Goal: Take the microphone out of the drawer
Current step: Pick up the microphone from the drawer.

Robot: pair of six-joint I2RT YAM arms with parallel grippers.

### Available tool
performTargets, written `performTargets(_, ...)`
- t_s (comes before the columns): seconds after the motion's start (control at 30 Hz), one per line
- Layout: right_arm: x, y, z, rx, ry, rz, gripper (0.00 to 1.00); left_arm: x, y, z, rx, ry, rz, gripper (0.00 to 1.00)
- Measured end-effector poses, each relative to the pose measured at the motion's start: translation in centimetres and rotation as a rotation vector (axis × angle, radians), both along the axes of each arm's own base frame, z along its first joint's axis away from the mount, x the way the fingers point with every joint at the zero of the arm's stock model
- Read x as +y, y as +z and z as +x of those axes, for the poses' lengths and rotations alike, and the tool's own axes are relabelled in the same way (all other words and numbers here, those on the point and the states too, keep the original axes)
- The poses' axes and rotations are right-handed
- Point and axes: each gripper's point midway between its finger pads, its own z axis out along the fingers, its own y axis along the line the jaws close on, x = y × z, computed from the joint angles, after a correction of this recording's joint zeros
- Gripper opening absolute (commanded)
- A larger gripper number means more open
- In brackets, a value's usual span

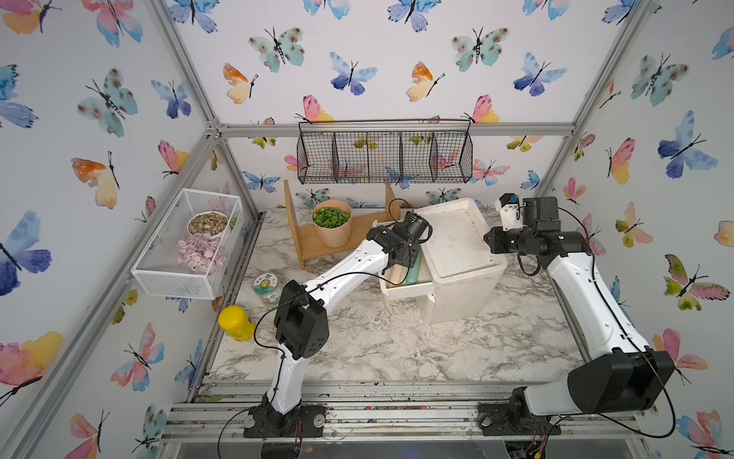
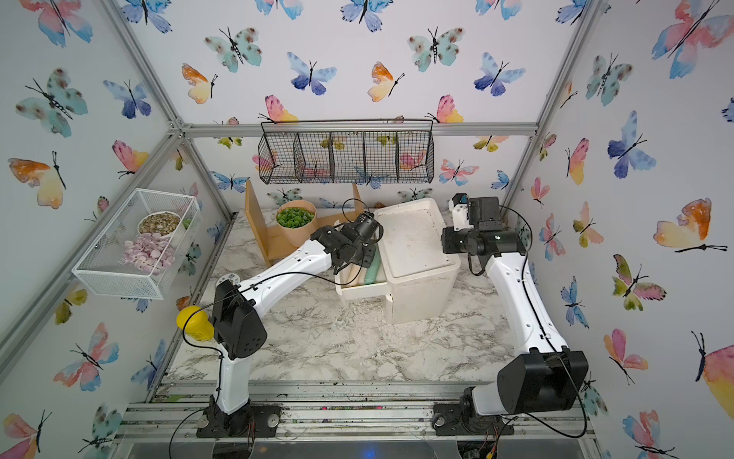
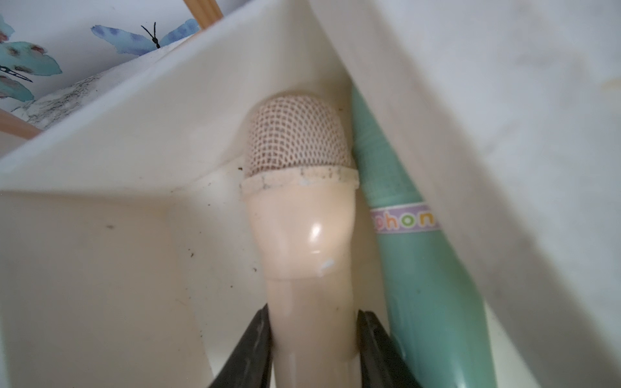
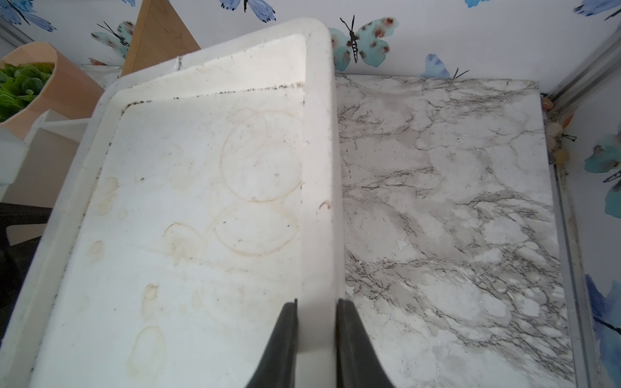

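Grip set: left gripper (image 3: 314, 312) clamps the microphone (image 3: 299, 218); lift straight up (teal tube (image 3: 426, 285) at its three o'clock), right gripper (image 4: 316, 304) pinching the cabinet (image 4: 201, 201) rim.

Setting: a robot lab test cell. Evidence: a bare aluminium extrusion frame (image 1: 524, 129) carries flat panels of butterfly wallpaper (image 1: 357, 47) as walls. A marble-print tabletop (image 1: 397, 345) forms the work surface. Two cabled robot arms (image 1: 349, 266) are bolted to a slotted rail (image 1: 397, 415) along the front edge. Staged props: black wire basket (image 1: 384, 157), white mesh basket (image 1: 174, 278), wooden shelf (image 1: 313, 242), white drawer unit (image 1: 460, 254).
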Motion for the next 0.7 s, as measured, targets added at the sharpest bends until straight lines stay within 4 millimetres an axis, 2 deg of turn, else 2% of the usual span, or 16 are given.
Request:
performTargets(0.23,0.0,0.0,0.0,0.000,0.000,0.000,0.06,0.2,0.6,-0.1,-0.021,0.018,-0.031,0.13)
performTargets(0.7,0.0,0.0,0.0,-0.001,0.001,0.000,0.06,1.1,7.1,-0.8,-0.172,0.044,-0.178,0.12)
